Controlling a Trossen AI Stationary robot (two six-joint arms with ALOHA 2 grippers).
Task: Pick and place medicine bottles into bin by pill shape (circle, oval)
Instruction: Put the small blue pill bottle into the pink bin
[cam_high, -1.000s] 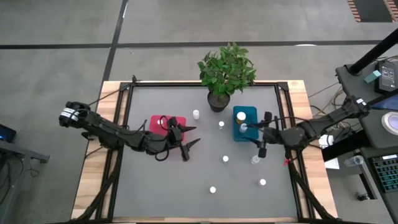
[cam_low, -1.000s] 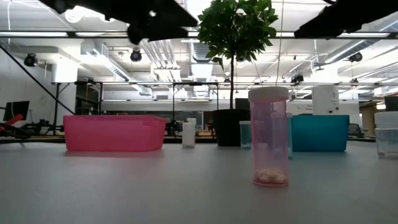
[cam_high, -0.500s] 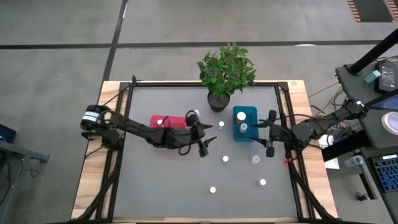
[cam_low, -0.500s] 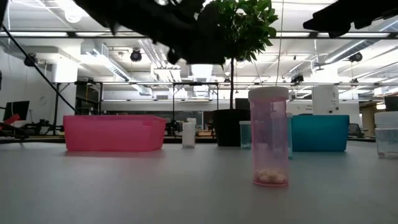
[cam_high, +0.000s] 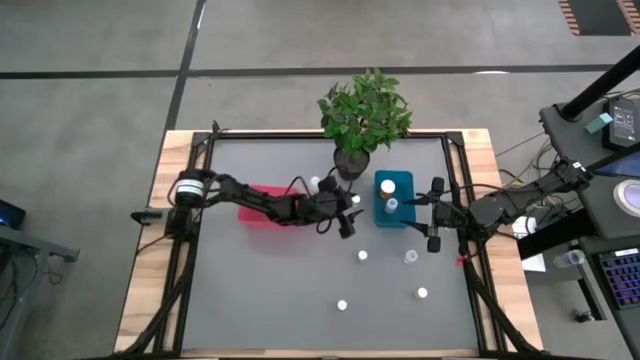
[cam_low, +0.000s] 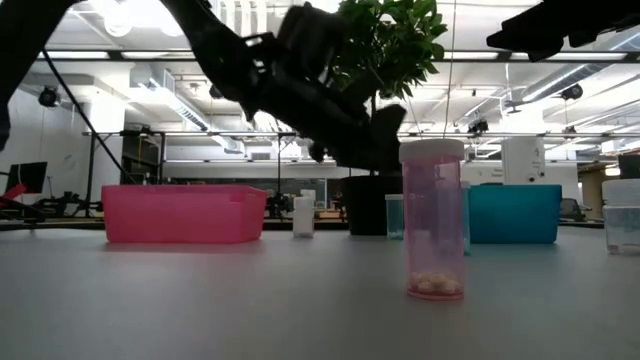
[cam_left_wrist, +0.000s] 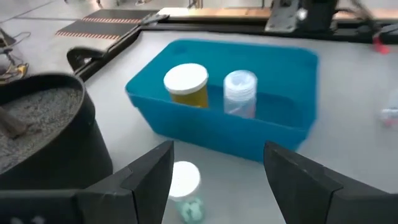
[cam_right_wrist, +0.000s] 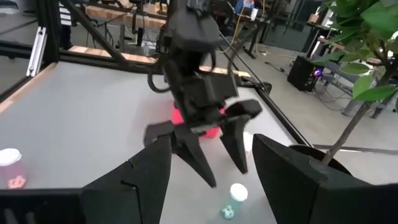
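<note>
My left gripper (cam_high: 347, 213) is open and reaches across the table to a white-capped medicine bottle (cam_left_wrist: 185, 179) with green pills. This bottle stands on the mat just short of the teal bin (cam_left_wrist: 217, 127). The fingers stand around and a little above the bottle without touching it, as the right wrist view shows (cam_right_wrist: 236, 194). The teal bin holds an orange-tinted bottle (cam_left_wrist: 186, 86) and a clear one (cam_left_wrist: 240, 93). The left arm partly covers the red bin (cam_high: 258, 212). My right gripper (cam_high: 433, 215) waits open at the table's right side, beside the teal bin.
The dark pot (cam_high: 351, 163) with the green plant stands right behind the left gripper. More bottles stand loose on the mat: one by the pot (cam_high: 315, 183), two at mid table (cam_high: 362, 256) (cam_high: 410, 257), two near the front (cam_high: 342, 305) (cam_high: 422, 294).
My left gripper has swept from over the red bin toward the table's right edge and the teal bin. It has come down to the bottle with green pills, and its fingers have stayed open. No bottle has moved.
</note>
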